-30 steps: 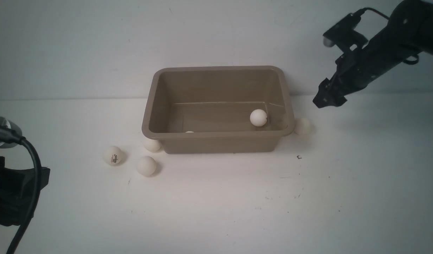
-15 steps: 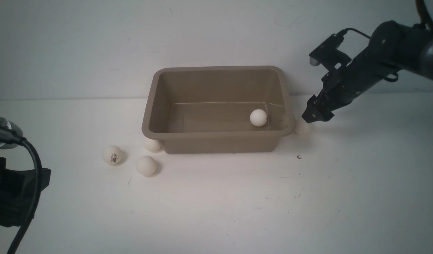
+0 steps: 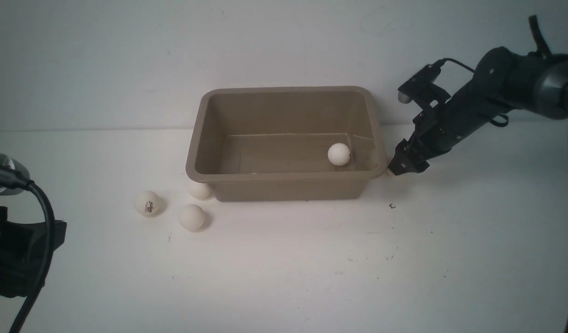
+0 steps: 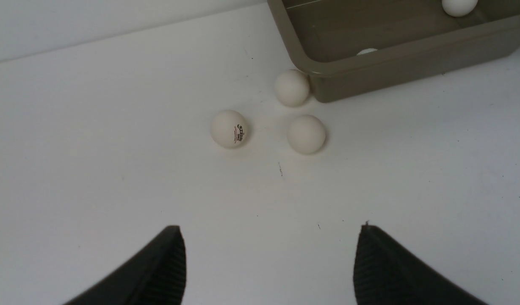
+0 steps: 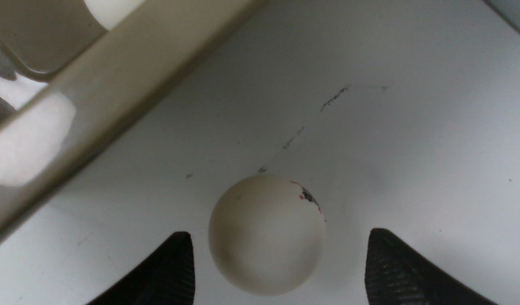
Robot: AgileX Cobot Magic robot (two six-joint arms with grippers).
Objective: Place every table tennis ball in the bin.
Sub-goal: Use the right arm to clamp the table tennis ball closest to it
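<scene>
Grey-brown bin (image 3: 285,177) sits open-topped on the white table (image 3: 311,268). Two balls are inside. The first ball (image 3: 339,154) lies in plain sight on the bin floor, toward the bin's right wall. The second ball (image 4: 367,51) is tucked against the inside of the bin's near wall. Only its white cap shows over the rim from the left wrist camera, and from the front it is next to invisible.

Four more lie outside the bin. Three cluster off its near left corner:
- The corner ball (image 3: 200,190) sits under the rim, just beside the wall; whether it touches, I cannot tell.
- The printed ball (image 3: 148,203) is further out to the left, dark logo facing front.
- The plain ball (image 3: 192,217) is furthest from the bin toward the front, apart from both others.

The sixth ball (image 5: 267,235) rests on the table just off the bin's right wall, by the near right corner. The right claw (image 3: 401,165) is down around it with its jaws apart. One finger (image 5: 169,271) stands on each side with a gap showing on both, so it grips nothing. From the front, the claw and arm hide this ball almost wholly. The bin rim is blurred in the right wrist picture.

The left claw (image 4: 270,231) hangs well short of the bin, jaws wide and holding nothing, with bare table between them. From the front it is a dark shape cut off at the edge, with a cable across it.
</scene>
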